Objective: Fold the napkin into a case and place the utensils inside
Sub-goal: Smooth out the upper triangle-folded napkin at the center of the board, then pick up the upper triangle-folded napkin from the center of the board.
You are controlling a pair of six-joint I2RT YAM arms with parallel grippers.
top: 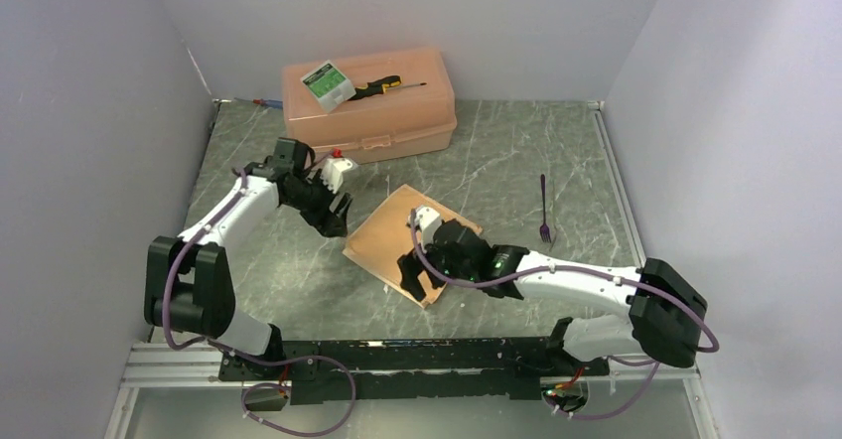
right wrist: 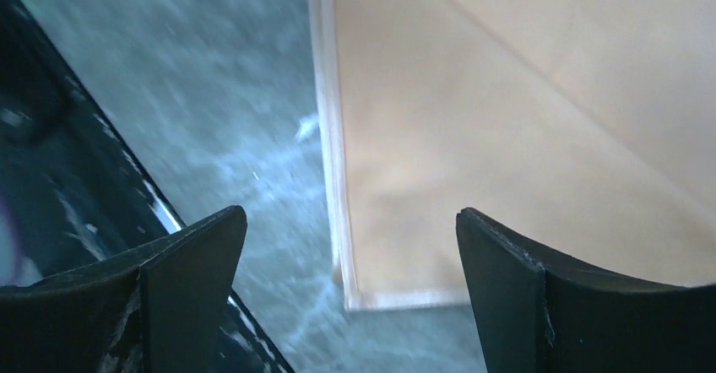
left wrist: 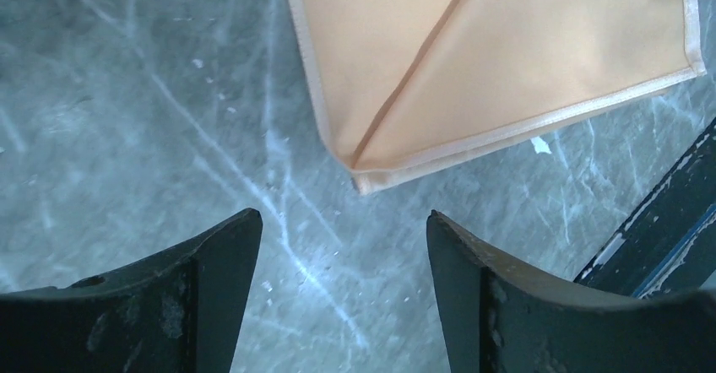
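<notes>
Top view: napkin (top: pixel 390 228) flat at centre of bench (top: pixel 496 151), tilted. Left end effector (top: pixel 334 218) just off napkin's left corner, fingers apart, empty. Right end effector (top: pixel 414 278) over napkin's near corner, fingers spread, holding nothing. Fork (top: pixel 544 213) on bench right of napkin, well apart. Plastic box (top: pixel 397 121) at far side, screwdriver (top: pixel 385 86) on lid.

Left wrist: fingers (left wrist: pixel 211 280) wide, bare bench between; napkin corner just beyond, diagonal fold line across it.

Right wrist: blurred; fingers (right wrist: pixel 194 263) wide, napkin corner below, between them.

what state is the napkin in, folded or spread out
Folded, lying flat: the napkin shows a diagonal overlapped edge running from its corner.
</notes>
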